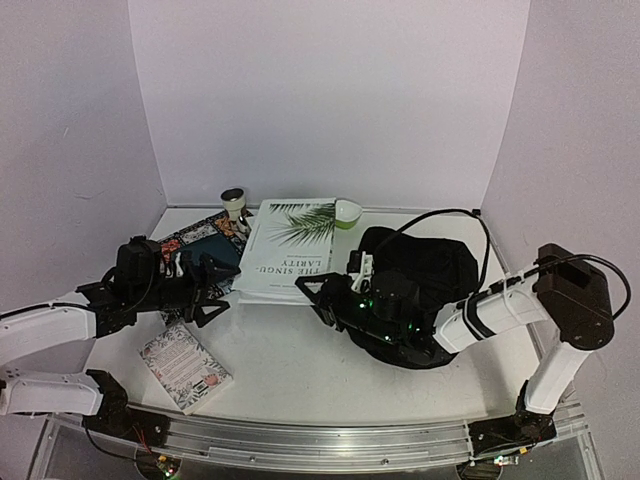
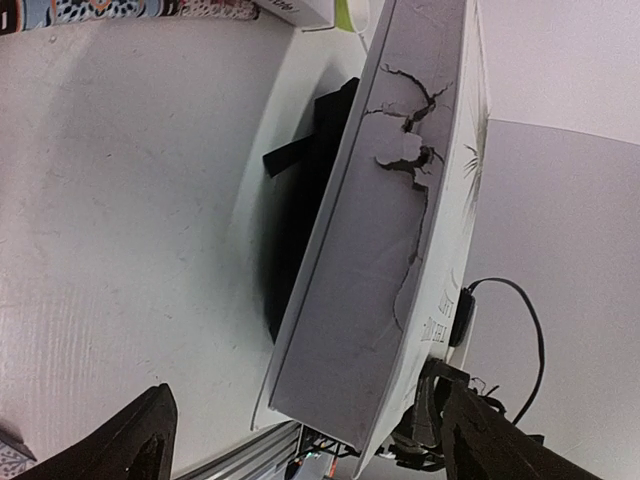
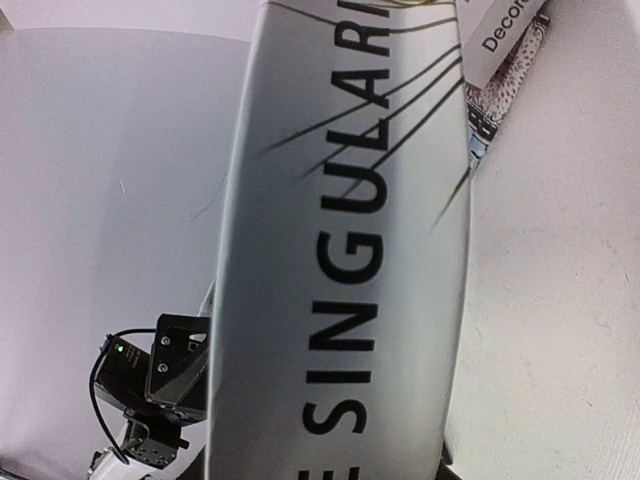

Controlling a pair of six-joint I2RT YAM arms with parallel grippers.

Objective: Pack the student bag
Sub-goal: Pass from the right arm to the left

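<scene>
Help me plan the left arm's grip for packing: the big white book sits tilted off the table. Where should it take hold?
Probably the white book's near left edge, approached from the left. That thin edge is lifted clear of the table and faces the open left gripper, while the right gripper clamps the near right corner.

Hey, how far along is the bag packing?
Nothing looks packed yet: the student bag sits behind the right arm, its inside hidden. In hand: the right gripper holds the big white book by its near corner, tilted off the table; the left gripper stands open beside it. To do: get that book in, plus the small floral book lying near the left arm.
</scene>
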